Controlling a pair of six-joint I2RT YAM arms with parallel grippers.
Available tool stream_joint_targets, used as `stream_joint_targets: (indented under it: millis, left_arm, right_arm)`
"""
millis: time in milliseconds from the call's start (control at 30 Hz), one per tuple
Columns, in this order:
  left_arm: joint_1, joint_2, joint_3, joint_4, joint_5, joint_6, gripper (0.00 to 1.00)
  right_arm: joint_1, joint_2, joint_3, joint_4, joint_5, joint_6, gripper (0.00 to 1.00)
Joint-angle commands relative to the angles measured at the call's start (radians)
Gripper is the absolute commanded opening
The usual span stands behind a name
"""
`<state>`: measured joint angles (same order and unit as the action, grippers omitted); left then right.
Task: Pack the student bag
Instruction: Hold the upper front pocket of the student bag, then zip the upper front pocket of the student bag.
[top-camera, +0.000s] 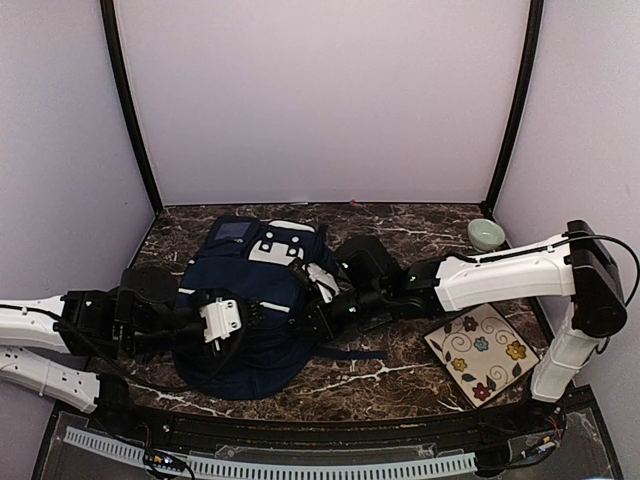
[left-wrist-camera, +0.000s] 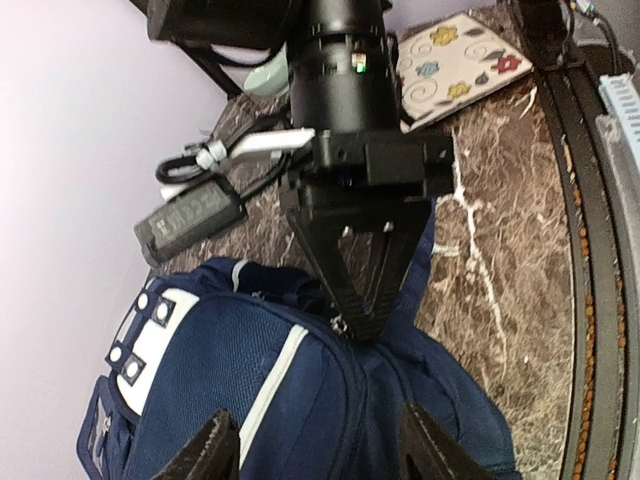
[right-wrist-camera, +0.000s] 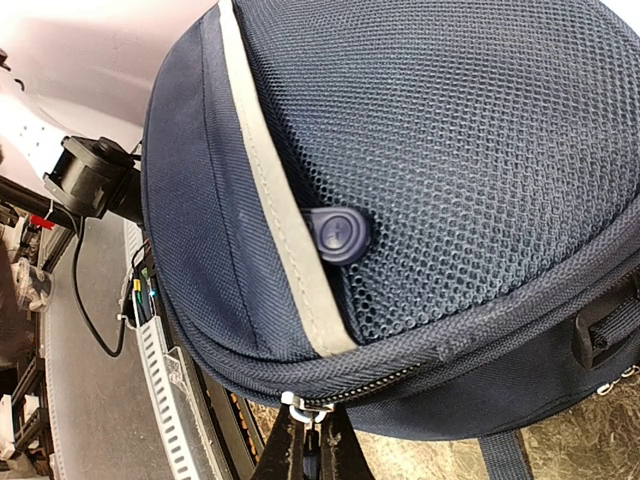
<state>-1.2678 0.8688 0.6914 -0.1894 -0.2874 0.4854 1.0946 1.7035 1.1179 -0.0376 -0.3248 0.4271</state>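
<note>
Top external view: the student bag (top-camera: 255, 375) lies flat on the dark marbled worktop (top-camera: 400, 385), left of centre. Its pale grey patch (top-camera: 283, 243) is turned toward the back wall and its rounded navy end toward the near edge, and a dark strap (top-camera: 352, 355) trails out to the right. Both arms reach in over it, one from each side. In the left wrist view the left claw (left-wrist-camera: 322, 452) hangs just above the blue fabric with its two fingers spread well apart and nothing between them but the bag beneath. Facing it, the right claw (left-wrist-camera: 358, 322) comes down on the bag's edge with its fingers drawn together to a single point. The right wrist view shows that point from close by: the fingertips (right-wrist-camera: 335, 455) are pressed together on the small metal zip pull (right-wrist-camera: 298, 406), pinching it at the end of a zip line that runs shut along the seam as far as it can be followed. Above the zip, a mesh pocket panel (right-wrist-camera: 450, 150) bulges outward, edged by a pale grey stripe (right-wrist-camera: 275, 200) and carrying a dark blue rubber tab (right-wrist-camera: 335, 233). Whatever the bag holds is hidden. Well to the right of the bag, a small pale green bowl (top-camera: 486, 234) stands near the back corner, its inside too small to make out. A cream flowered tile (top-camera: 482, 352) lies flat nearer the front.
</note>
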Motion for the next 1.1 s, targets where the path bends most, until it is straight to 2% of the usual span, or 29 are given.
stream_joint_targets:
  millis: [0, 200, 267, 333, 367, 433, 467, 600, 733, 867, 1067]
  left_arm:
    - [0.034, 0.097, 0.032, -0.140, -0.074, -0.025, 0.57]
    - [0.059, 0.214, 0.059, -0.131, -0.134, 0.041, 0.53]
    - [0.075, 0.235, 0.055, -0.103, -0.165, 0.058, 0.48]
    - [0.082, 0.251, 0.054, -0.073, -0.209, 0.076, 0.38]
    - [0.082, 0.257, 0.054, -0.060, -0.218, 0.084, 0.29]
    - [0.082, 0.258, 0.053, -0.056, -0.199, 0.088, 0.04]
    - [0.083, 0.250, 0.049, -0.060, -0.182, 0.089, 0.00]
    - [0.082, 0.186, 0.012, -0.097, -0.096, 0.104, 0.00]
    - [0.082, 0.141, -0.003, -0.143, -0.003, 0.105, 0.00]
    - [0.077, 0.126, -0.014, -0.154, 0.079, 0.114, 0.00]
    - [0.059, 0.127, -0.017, -0.148, 0.110, 0.154, 0.00]
  right_arm:
    - [-0.016, -0.019, -0.013, -0.013, 0.019, -0.005, 0.00]
    - [-0.016, -0.026, -0.014, -0.009, 0.020, 0.000, 0.00]
    - [-0.017, -0.033, -0.022, -0.005, 0.020, 0.004, 0.00]
    - [-0.018, -0.041, -0.027, -0.005, 0.024, 0.005, 0.00]
    - [-0.018, -0.043, -0.029, -0.008, 0.028, 0.002, 0.00]
    - [-0.025, -0.046, -0.028, -0.027, 0.045, -0.007, 0.00]
    - [-0.035, -0.047, -0.024, -0.060, 0.065, -0.011, 0.00]
    - [-0.139, -0.054, -0.005, -0.195, 0.194, -0.048, 0.00]
    - [-0.229, -0.028, 0.047, -0.221, 0.277, -0.142, 0.00]
    - [-0.255, 0.059, 0.196, -0.263, 0.369, -0.264, 0.00]
    - [-0.260, 0.167, 0.385, -0.327, 0.543, -0.414, 0.00]
